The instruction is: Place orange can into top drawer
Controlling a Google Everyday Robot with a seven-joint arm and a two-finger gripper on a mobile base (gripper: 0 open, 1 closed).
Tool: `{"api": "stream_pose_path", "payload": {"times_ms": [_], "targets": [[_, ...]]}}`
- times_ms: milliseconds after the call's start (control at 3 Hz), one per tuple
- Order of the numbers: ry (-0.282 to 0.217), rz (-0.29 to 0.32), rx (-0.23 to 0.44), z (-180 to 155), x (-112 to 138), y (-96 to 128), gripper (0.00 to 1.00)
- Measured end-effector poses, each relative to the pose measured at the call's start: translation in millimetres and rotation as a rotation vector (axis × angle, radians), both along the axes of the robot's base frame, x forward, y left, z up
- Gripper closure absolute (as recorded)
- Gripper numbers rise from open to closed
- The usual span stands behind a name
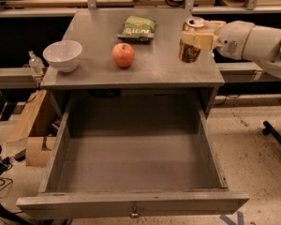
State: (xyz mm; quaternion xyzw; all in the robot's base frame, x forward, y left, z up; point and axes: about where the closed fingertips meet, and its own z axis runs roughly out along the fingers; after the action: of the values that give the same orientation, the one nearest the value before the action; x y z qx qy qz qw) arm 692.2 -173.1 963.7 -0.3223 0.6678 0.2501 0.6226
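Observation:
The orange can has a silver top and a dark and pale label. It is held upright above the right part of the grey table top. My gripper comes in from the right on a white arm and is shut on the can's upper half. The top drawer is pulled wide open below the table, with a small metal knob on its front panel. Its inside is bare. The can is behind the drawer opening, over the table's right side.
On the table stand a white bowl at the left, a red apple in the middle and a green snack bag at the back. Cardboard boxes sit on the floor at the left. A chair base is at the right.

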Motion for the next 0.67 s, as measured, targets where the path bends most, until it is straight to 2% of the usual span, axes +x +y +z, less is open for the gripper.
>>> {"api": "stream_pose_path", "payload": {"times_ms": [333,667], "targets": [[-0.010,0.125,-0.017,-16.1,-48.0,29.2,1.00],[-0.072,0.235,-0.029,-12.3,-103.6,56.2,1.00]]}}
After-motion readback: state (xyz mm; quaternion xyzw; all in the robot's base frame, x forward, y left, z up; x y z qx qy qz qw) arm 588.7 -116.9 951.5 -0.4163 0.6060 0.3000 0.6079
